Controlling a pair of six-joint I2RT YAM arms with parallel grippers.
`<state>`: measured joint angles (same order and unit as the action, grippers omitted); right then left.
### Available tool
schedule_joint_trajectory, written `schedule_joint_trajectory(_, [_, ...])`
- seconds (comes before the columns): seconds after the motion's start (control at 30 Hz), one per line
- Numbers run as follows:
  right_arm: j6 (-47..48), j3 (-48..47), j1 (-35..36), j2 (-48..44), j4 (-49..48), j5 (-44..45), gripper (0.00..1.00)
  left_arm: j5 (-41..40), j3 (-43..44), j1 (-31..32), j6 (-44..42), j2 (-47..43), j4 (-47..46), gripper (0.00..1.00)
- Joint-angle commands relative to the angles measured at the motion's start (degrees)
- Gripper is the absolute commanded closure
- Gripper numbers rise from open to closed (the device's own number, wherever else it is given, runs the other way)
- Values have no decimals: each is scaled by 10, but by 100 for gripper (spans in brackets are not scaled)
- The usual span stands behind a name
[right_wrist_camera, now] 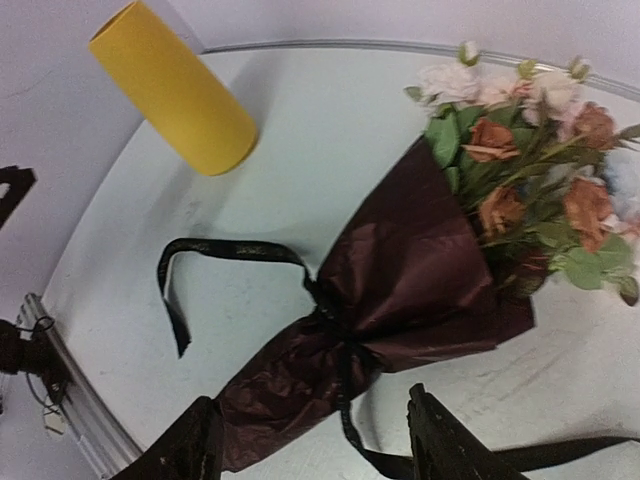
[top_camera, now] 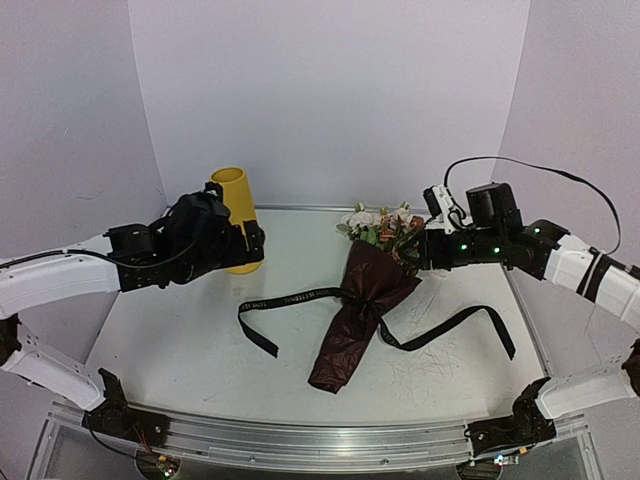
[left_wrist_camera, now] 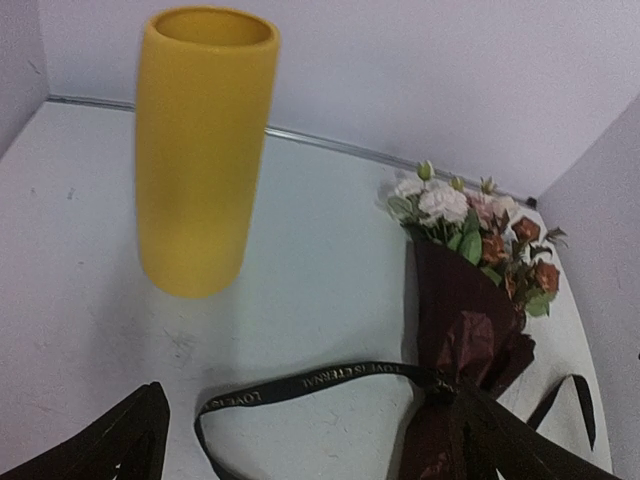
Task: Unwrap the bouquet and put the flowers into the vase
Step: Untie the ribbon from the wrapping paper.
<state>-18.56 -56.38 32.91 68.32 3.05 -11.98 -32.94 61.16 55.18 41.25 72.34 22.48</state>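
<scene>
With my right gripper [right_wrist_camera: 310,400] spread empty over the bouquet [right_wrist_camera: 400,270] just beneath it, I should pinch only the black ribbon [right_wrist_camera: 230,248], not paper; left gripper [left_wrist_camera: 312,395] hangs spread.

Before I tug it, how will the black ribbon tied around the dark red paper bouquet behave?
Probably floppy: the black ribbon lies in loose curves on the white table. Pulling one tail may drag the dark red crinkled-paper bouquet, lying unheld, unless the tie slips first. Thin and flat, the ribbon may slip from a pinch.
</scene>
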Motion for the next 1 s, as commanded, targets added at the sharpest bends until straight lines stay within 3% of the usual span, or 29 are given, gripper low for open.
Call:
schedule_joint_trajectory(0.0, [4,1,11,49,-43,-103,40,141,24,-1,-27,61,-52,1])
schedule_joint_trajectory(0.1, [-1,-3,21,81,-48,-106,42,188,45,-1,-37,112,-56,2])
schedule_joint_trajectory(0.27, [-12,-10,28,126,-48,-91,50,246,94,-1,-83,193,-58,13])
schedule_joint_trajectory(0.43, [-17,-17,33,170,-59,-99,66,270,145,-1,-109,262,-58,21])
schedule_joint_trajectory(0.87, [-32,-60,37,282,-55,-34,68,368,237,-1,-173,389,-58,35])
schedule_joint_trajectory(0.97, [-32,-77,37,310,-53,-34,72,384,249,-1,-188,407,-56,36])
